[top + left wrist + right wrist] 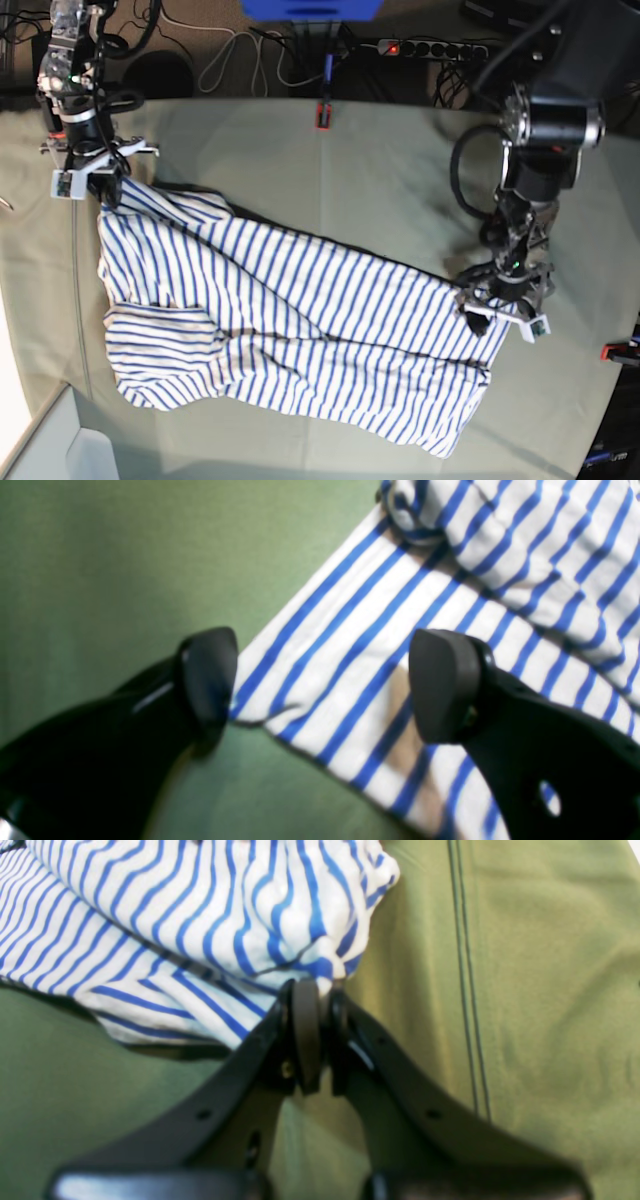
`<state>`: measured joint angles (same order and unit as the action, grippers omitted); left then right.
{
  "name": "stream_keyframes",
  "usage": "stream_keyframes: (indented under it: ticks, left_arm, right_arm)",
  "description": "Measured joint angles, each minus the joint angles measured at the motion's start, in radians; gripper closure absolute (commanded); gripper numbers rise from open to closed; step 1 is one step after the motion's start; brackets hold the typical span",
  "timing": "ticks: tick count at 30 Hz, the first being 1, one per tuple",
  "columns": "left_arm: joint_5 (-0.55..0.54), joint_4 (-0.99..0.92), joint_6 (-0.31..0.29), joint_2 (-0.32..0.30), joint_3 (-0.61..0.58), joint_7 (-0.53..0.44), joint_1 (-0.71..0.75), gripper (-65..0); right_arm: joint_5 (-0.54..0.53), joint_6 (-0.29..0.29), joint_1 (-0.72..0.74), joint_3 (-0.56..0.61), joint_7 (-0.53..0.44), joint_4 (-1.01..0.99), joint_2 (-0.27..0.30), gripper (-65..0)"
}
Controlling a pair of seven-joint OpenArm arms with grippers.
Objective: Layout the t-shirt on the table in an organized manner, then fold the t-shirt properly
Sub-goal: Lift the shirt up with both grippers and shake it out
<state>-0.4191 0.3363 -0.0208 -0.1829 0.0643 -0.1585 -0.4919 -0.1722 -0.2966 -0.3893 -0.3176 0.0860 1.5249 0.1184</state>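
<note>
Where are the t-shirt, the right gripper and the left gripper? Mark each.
t-shirt (pixel 300 310): base view, middle of the striped body.
right gripper (pixel 316 990): right wrist view, tips of the jaws shut on a bunched shirt edge.
left gripper (pixel 320 680): left wrist view, gap between the open jaws, over the shirt's corner.

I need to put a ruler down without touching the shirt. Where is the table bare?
Bare table runs along the far edge between both arms, and on the near right past the t-shirt. It is crowded at the right gripper, pinching cloth, and at the open left gripper.
</note>
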Motion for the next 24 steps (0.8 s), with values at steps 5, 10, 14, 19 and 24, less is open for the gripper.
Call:
stream_keyframes:
  ticks: [5,10,14,19,24]
  left_arm:
    - [0.000,0.190,0.023,-0.008,0.007,0.126,0.092,-51.5]
    - [-0.003,0.248,0.024,-0.008,0.009,0.227,0.104,-32.2]
    - [-0.008,0.247,0.025,-0.008,0.011,0.233,0.103,-16.1]
    - [-0.020,0.244,0.026,-0.003,0.011,0.265,0.084,0.0]
    - [-0.025,0.397,0.025,-0.025,0.009,0.307,0.118,0.0]
  right_arm:
    - [0.001,0.000,0.026,0.000,0.003,-0.002,0.000,0.0]
    - [0.002,0.000,0.019,0.000,0.005,-0.002,0.000,0.0]
    - [0.003,0.000,0.023,0.000,0.003,-0.002,0.000,0.0]
    - [0.003,0.000,0.023,0.000,0.003,-0.002,0.000,0.0]
    - [0.003,-0.002,0.023,-0.005,0.008,0.000,0.001,0.0]
